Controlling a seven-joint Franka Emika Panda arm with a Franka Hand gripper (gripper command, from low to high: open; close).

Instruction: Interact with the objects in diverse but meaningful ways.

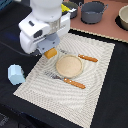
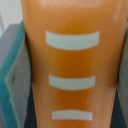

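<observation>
My gripper [image 1: 48, 50] is shut on the golden-brown bread loaf [image 1: 50, 53] and holds it over the back left part of the woven placemat [image 1: 95, 95]. In the wrist view the loaf [image 2: 72, 60] fills the picture, with three pale score marks, and the grey, teal-edged fingers [image 2: 15, 85] press on both of its sides. The pale blue rounded-top block [image 1: 16, 74] stands on the dark table at the exterior view's left, off the mat. The cheese wedge and the white fish piece are in a pot at the back, partly hidden.
A round tan plate [image 1: 68, 65] lies mid-mat, with an orange-handled knife [image 1: 88, 58] behind it and an orange-handled fork [image 1: 69, 80] in front. A grey pot [image 1: 93, 11], a darker pot [image 1: 71, 7] and a bowl [image 1: 123, 18] stand at the back.
</observation>
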